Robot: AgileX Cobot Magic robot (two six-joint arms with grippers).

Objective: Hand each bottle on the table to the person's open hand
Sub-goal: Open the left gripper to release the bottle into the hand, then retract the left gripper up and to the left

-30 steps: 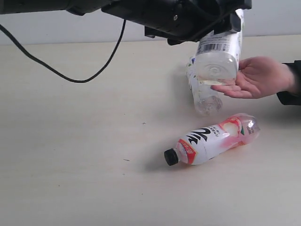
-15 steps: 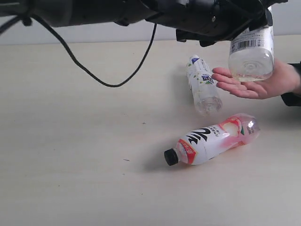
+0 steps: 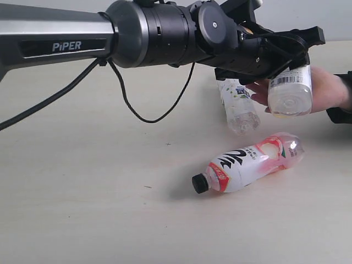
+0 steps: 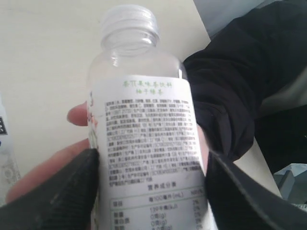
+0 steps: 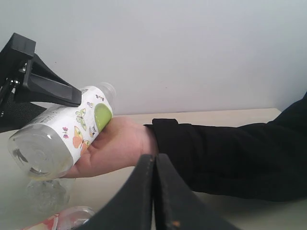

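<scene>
My left gripper (image 3: pixel 286 58) reaches across to the right, shut on a clear white-labelled bottle (image 3: pixel 290 93). The bottle lies tilted against the palm of the person's open hand (image 3: pixel 325 88). In the left wrist view both black fingers (image 4: pixel 62 191) press the bottle (image 4: pixel 148 134) at its label, with the hand (image 4: pixel 43 170) behind it. A white-and-blue-labelled bottle (image 3: pixel 237 107) lies on the table (image 3: pixel 82 181) just left of the hand. The pink-red bottle with a black cap (image 3: pixel 250 162) lies nearer the front. My right gripper (image 5: pixel 154 160) is shut and empty. The silver-green-labelled bottle is out of view.
A black sleeve (image 5: pixel 230 153) runs from the hand off to the right. The left arm's black cable (image 3: pixel 148 113) hangs over the table's back part. The held bottle (image 5: pixel 62 134) and hand (image 5: pixel 120 148) show ahead of the right gripper.
The left gripper has carried the white-labelled bottle right and down, from above the fingertips onto the palm. The arm has swung further into view. The two lying bottles have not moved.
</scene>
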